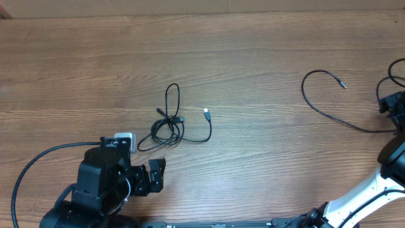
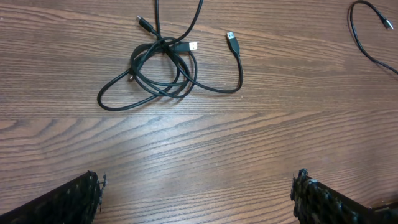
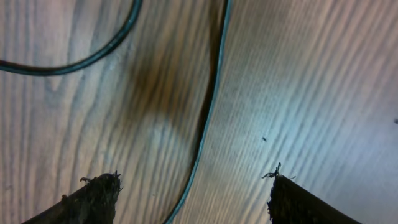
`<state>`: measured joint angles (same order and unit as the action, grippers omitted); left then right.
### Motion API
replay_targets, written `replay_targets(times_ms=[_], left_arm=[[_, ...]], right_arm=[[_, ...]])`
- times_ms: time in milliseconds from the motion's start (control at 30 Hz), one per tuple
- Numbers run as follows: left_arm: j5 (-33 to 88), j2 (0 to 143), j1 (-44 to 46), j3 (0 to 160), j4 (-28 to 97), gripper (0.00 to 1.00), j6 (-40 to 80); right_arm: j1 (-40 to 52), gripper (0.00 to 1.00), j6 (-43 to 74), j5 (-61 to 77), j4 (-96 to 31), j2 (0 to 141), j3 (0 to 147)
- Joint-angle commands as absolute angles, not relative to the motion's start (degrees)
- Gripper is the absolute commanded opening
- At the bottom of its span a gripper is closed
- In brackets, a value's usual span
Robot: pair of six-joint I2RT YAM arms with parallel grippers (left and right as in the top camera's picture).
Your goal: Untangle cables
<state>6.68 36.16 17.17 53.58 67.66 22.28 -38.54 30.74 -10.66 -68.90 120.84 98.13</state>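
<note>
Left arm (image 1: pixel 101 183) was black and boxy, white block (image 1: pixel 124 137) on top. Thick black arm cable (image 1: pixel 25 174) looped off housing. Right arm (image 1: pixel 361 196) had white link, black joints. Left fingers (image 2: pixel 71 200) were black, rough-textured, frayed edges. Right fingers (image 3: pixel 93 198) same.

Frame is filled by a wood-grain table (image 1: pixel 253 57), mid-brown w/ darker streaks; approx. even light is cast, w/ pale sheen in places.

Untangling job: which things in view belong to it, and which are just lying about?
Belongs:
knotted cables
loose cable
left hand, open
right hand, open, straddling the loose cable

Lying about:
thick arm cable
wooden table
</note>
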Motion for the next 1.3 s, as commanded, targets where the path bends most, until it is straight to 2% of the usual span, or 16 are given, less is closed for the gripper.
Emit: replay_targets(times_ms=[0, 233, 433, 667, 767, 867, 933, 1000, 1067, 1267], left_arm=[[7.1, 36.3, 17.3, 53.1, 67.5, 0.99, 21.4], [7.1, 36.3, 17.3, 53.1, 67.5, 1.0, 21.4], [7.1, 36.3, 17.3, 53.1, 67.5, 1.0, 21.4], [7.1, 36.3, 17.3, 53.1, 67.5, 0.99, 21.4], [7.1, 36.3, 17.3, 53.1, 67.5, 0.99, 21.4], [7.1, 36.3, 17.3, 53.1, 67.4, 1.0, 21.4], [7.1, 36.3, 17.3, 53.1, 67.5, 1.0, 21.4], [7.1, 36.3, 17.3, 53.1, 67.5, 1.0, 21.4], [7.1, 36.3, 17.3, 53.1, 67.5, 1.0, 21.4], [7.1, 36.3, 17.3, 53.1, 67.5, 0.99, 21.4]], right_arm=[[-39.6, 0.77, 28.2, -6.5, -68.2, 122.3, 97.3], [-41.2, 0.77, 28.2, -5.9, -66.3, 123.3, 94.5], [-41.3, 0.68, 28.2, -5.9, -63.6, 123.3, 91.8], [-41.3, 0.64, 28.2, -5.8, -60.1, 123.4, 88.4], [-41.3, 0.58, 28.2, -5.8, -58.6, 123.4, 86.9], [-41.3, 0.45, 28.2, -4.7, -57.0, 123.4, 85.6], [-41.3, 0.29, 28.2, -3.6, -56.2, 123.4, 85.5], [-41.1, 0.2, 28.2, -1.7, -55.5, 123.4, 85.5], [-40.8, 0.06, 28.2, 1.9, -54.1, 123.4, 85.5], [-38.4, 0.04, 28.2, 13.0, -49.5, 123.4, 86.1]])
